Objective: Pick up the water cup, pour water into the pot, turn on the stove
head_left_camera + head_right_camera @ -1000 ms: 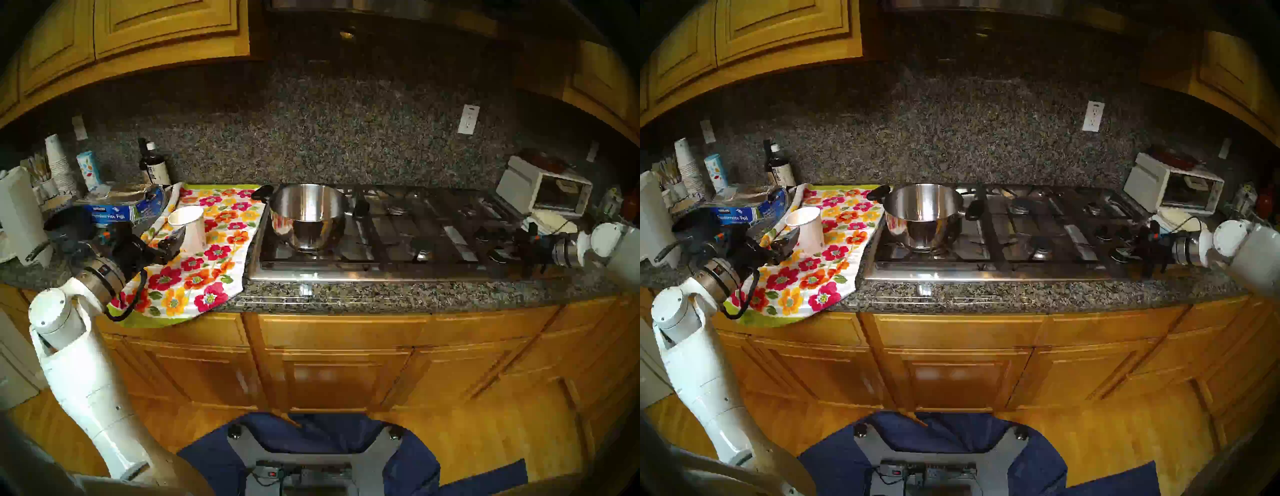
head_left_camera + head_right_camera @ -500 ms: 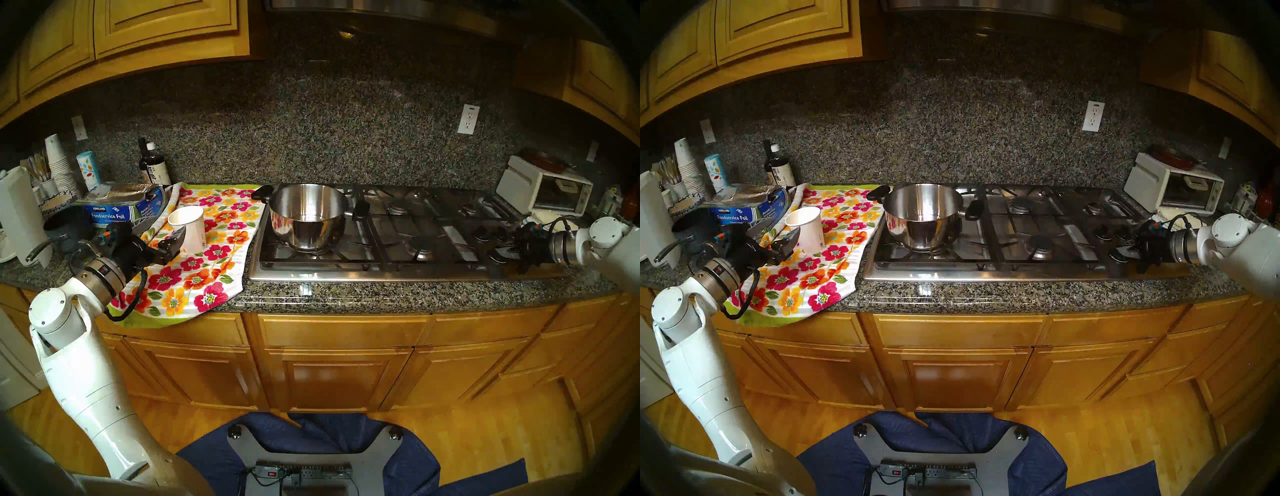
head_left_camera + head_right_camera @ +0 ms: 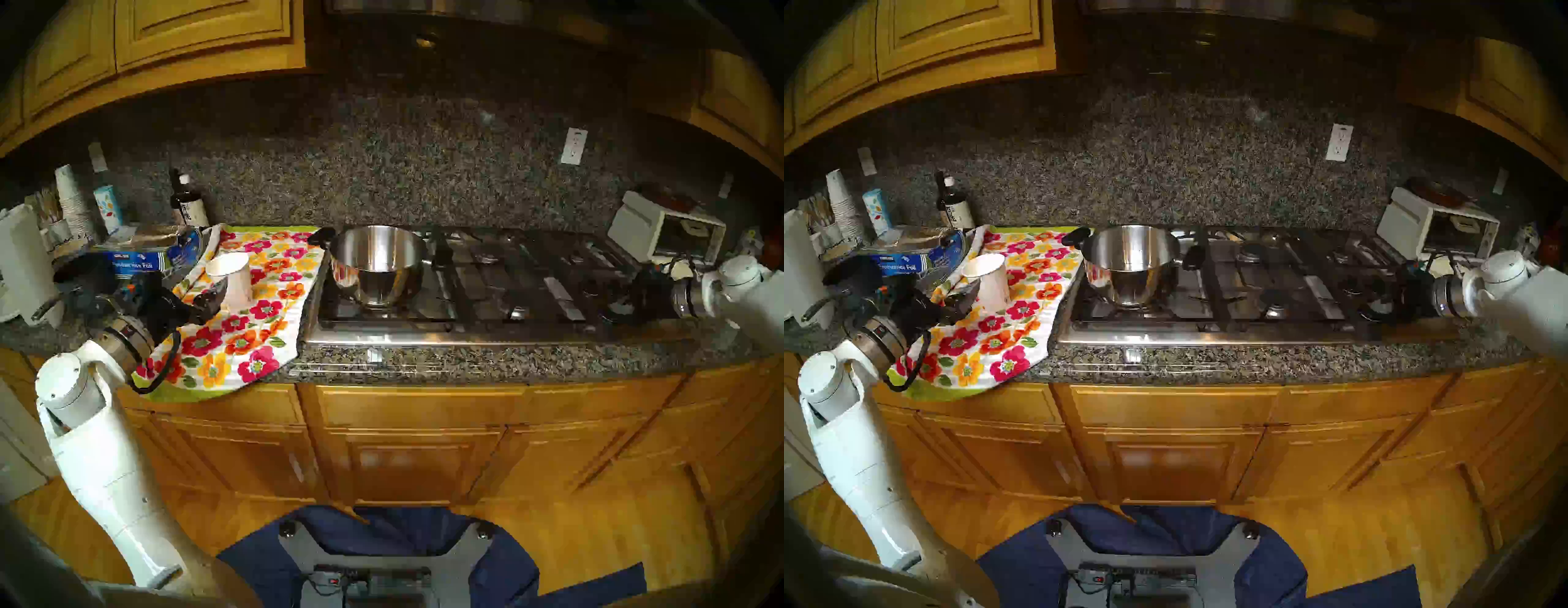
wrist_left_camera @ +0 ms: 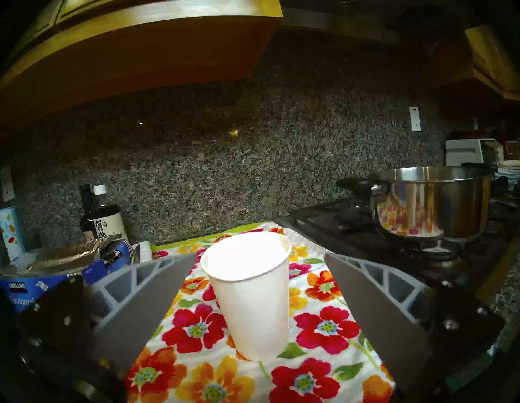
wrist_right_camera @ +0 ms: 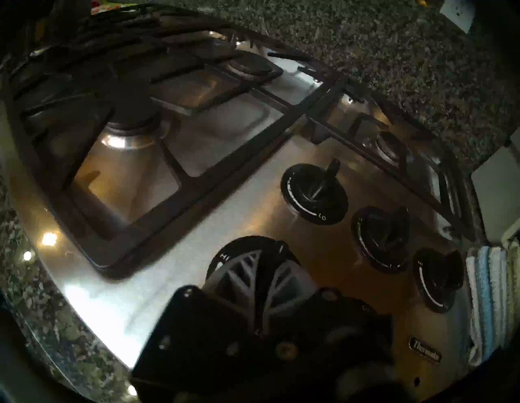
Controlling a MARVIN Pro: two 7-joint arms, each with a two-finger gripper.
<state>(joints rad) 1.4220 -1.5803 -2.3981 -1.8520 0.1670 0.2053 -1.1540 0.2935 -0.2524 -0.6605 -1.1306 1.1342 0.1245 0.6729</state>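
Cup (image 4: 250, 292) stands upright on my floral towel (image 4: 323, 329), between the wide-open fingers of my left gripper (image 4: 260, 284), untouched. My right gripper (image 5: 263, 277) is clamped on a stove (image 5: 157, 284) knob (image 5: 247, 253); pot (image 3: 377, 263) sits on the left burner.

A: The left arm (image 3: 97, 458) has a glossy white shell in rounded segments, ending in a brushed metal wrist ring (image 3: 123, 335).

B: A black cable (image 3: 163, 373) loops from that wrist, and the left gripper (image 4: 260, 254) has grey fingers (image 4: 146, 304) with open triangular ribbing on black mounts dotted with screws.

A: The right arm (image 3: 1522, 297) is the same white, with a silver ring.

B: The right gripper (image 5: 266, 263) shows the same ribbed grey fingers, black bracket, brass-coloured screw.
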